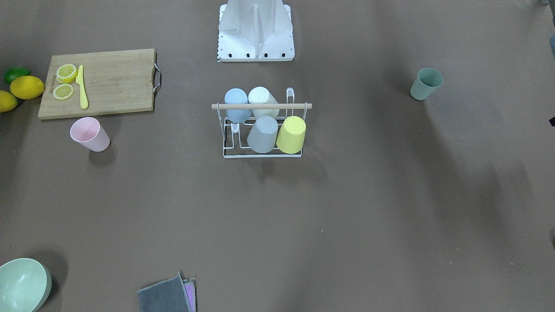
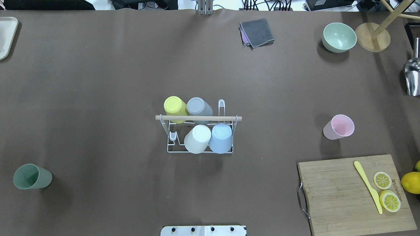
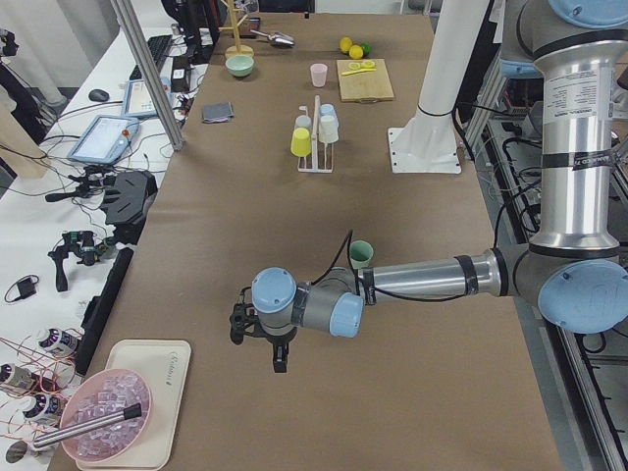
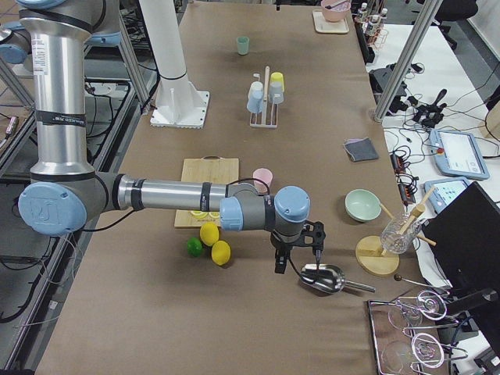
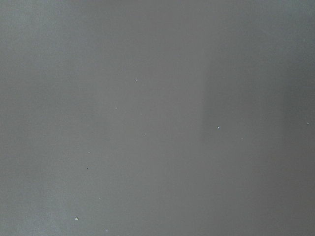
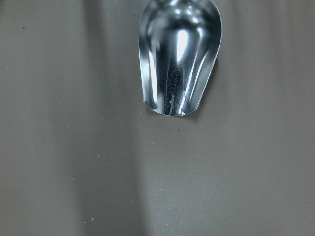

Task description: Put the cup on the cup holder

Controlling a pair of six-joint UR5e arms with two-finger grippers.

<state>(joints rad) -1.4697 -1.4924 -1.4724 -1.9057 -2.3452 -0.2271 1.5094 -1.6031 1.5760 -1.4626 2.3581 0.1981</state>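
Note:
The cup holder (image 2: 198, 118) is a white wire rack with a wooden rod and stands mid-table; it also shows in the front view (image 1: 261, 106). It holds several upturned cups: yellow (image 2: 175, 108), grey (image 2: 198, 107), white (image 2: 198, 139) and blue (image 2: 221, 138). A pink cup (image 2: 339, 127) stands loose on the right and a green cup (image 2: 32, 177) on the left. My left gripper (image 3: 257, 351) hovers over bare table beyond the green cup (image 3: 361, 253). My right gripper (image 4: 298, 264) hovers by a metal scoop (image 4: 324, 279). Both grippers are open.
A wooden cutting board (image 2: 341, 196) carries lemon slices (image 2: 382, 180) and a yellow knife (image 2: 369, 188); whole lemons (image 2: 411, 182) lie beside it. A green bowl (image 2: 339, 37), a grey cloth (image 2: 257, 32), a wooden stand (image 2: 372, 41) and the scoop (image 6: 179, 59) sit far right.

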